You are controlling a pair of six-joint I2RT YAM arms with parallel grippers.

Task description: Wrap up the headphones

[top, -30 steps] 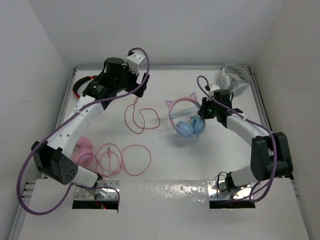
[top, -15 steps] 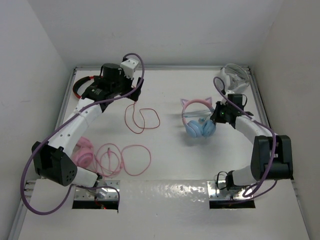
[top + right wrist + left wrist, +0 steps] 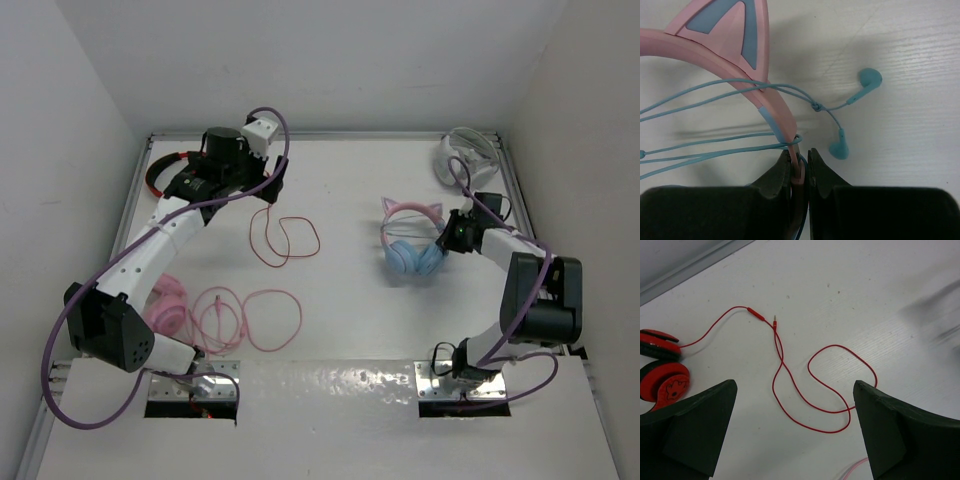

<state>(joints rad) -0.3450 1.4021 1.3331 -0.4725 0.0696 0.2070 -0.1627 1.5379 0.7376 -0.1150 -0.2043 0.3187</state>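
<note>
Several strands of thin light blue cable (image 3: 814, 105) cross the pink headband (image 3: 715, 55) of the cat-eared, blue-cupped headphones (image 3: 412, 240), right of centre in the top view. My right gripper (image 3: 800, 152) pinches that headband; the left gripper (image 3: 794, 387) is spread. Wrapping looks partly done to me, with loose strands left.

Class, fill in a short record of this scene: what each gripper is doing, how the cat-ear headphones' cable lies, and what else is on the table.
Left gripper: open, above the red cable
Right gripper: shut on cat-ear headphones, at the pink headband
Blue cable: loose strands crossing the headband
Also on table: pink headphones, red-and-black headphones
</note>
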